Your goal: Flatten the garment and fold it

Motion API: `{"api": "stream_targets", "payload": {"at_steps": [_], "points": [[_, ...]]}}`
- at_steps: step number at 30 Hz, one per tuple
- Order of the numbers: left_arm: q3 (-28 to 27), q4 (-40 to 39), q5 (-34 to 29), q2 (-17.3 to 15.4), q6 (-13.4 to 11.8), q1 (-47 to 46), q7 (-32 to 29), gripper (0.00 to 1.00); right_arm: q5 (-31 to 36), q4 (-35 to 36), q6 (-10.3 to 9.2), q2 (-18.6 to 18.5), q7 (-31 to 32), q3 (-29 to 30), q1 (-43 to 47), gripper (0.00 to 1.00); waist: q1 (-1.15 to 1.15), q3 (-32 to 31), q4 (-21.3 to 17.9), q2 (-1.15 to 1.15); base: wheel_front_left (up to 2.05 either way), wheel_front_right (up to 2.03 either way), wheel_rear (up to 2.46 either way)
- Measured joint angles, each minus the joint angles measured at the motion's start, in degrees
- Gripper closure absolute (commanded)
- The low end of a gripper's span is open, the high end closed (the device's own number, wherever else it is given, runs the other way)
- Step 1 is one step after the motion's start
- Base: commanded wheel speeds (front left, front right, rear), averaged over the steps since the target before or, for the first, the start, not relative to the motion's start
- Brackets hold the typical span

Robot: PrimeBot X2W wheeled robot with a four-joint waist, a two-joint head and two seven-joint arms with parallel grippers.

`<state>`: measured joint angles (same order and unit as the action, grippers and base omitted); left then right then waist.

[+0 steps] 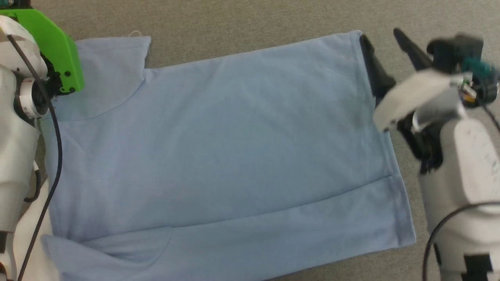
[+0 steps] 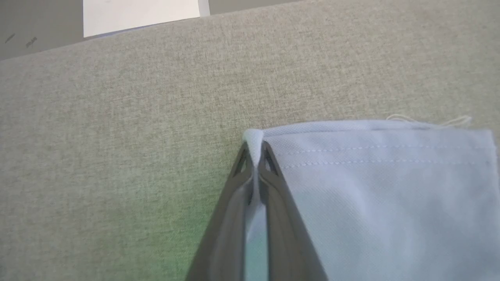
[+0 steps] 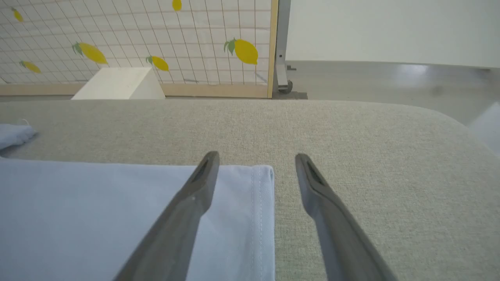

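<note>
Flattening stage, seemingly: pinching a sleeve corner (image 2: 253,136) of the blue T-shirt (image 1: 234,148), spread nearly flat on the desk (image 1: 234,19), with the left hand (image 2: 256,152) clamped on the cloth. Hovering with the right hand (image 3: 256,156) gaping over the hem corner (image 3: 265,173), holding nothing. Next, probably: nip that corner, then pull both taut before folding.

A: The garment (image 1: 218,148), what cloth is it?
B: Soft, matt knit, finely textured, with stitched hems.
A: The covering (image 1: 234,19) under it?
B: Coarser woven fabric, grey-beige, matt too.
A: And the left gripper (image 2: 254,152)?
B: Dark matt plastic. The green bracket (image 1: 54,47) is smooth plastic, slightly glossy.
</note>
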<state>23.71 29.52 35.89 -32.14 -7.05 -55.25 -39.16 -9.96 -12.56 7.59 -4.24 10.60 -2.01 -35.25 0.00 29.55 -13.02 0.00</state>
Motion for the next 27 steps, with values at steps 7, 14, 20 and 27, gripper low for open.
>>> {"api": "stream_targets", "payload": {"at_steps": [7, 14, 20, 27], "points": [[1.0, -0.9, 0.0, 1.0, 1.4, -0.8, 1.3, 1.0, 2.1, -14.3, -0.01, -0.1, 21.7, 2.4, -13.8, 0.0, 0.0, 1.3, 1.9, 0.0, 0.0, 0.0, 0.0], [1.6, -0.9, 0.0, 2.7, 2.5, -2.2, 3.3, 1.0, 5.3, -22.2, -0.01, -0.6, 33.4, 3.1, -21.2, 0.11, 0.0, 3.0, 4.2, 0.0, 0.0, 0.0, 0.0], [2.5, -0.5, 0.0, 3.4, 4.3, -3.0, 6.0, 1.0, 7.8, -23.1, 0.0, -0.7, 39.9, 4.3, -24.2, 1.0, 0.0, 3.8, 5.9, 0.0, 0.0, 0.0, 0.0], [1.2, -1.1, 0.0, 3.4, 5.7, 0.6, 16.6, 1.0, 6.0, -18.4, -0.01, -0.8, 32.1, 4.0, -18.0, 1.0, 0.0, 1.5, 6.6, 0.0, 0.0, 0.0, 0.0]]}}
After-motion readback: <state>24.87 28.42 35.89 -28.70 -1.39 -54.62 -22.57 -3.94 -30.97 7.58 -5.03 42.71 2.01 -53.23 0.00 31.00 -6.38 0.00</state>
